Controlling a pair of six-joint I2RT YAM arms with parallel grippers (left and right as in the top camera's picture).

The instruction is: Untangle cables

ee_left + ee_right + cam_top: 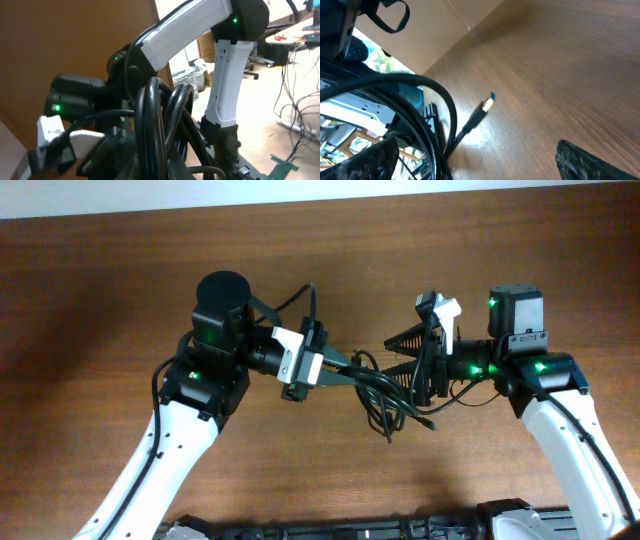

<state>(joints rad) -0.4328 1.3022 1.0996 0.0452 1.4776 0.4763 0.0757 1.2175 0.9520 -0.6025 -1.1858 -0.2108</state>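
My left tool (pixel 343 372) reaches in from the left with its jaws pinched together on the cables (pixel 385 395), gripping the bundle at its left end where the strands run into the fingertips. From that pinch the black cords spread rightward in a tangled clump near the middle of the tabletop (pixel 100 300), with a few loops trailing toward the near edge. In the left wrist view those loops stand thick and glossy right in front of the lens, several strands crossing one another, and the white right arm (pixel 220 75) rises behind them. My right tool (pixel 412 360) faces the left one from the other side, jaws spread wide and holding nothing; the clump sits just at and partly between its two dark fingers (pixel 592 160). In the right wrist view a curved strand sweeps past the left finger, and one cord ends in a small plug (pixel 487 104) with a blue tip and pale metal shell, high over the brown wood. I cannot tell whether the lowest loops rest on the wood or hang above it. The two tools are near each other but apart.
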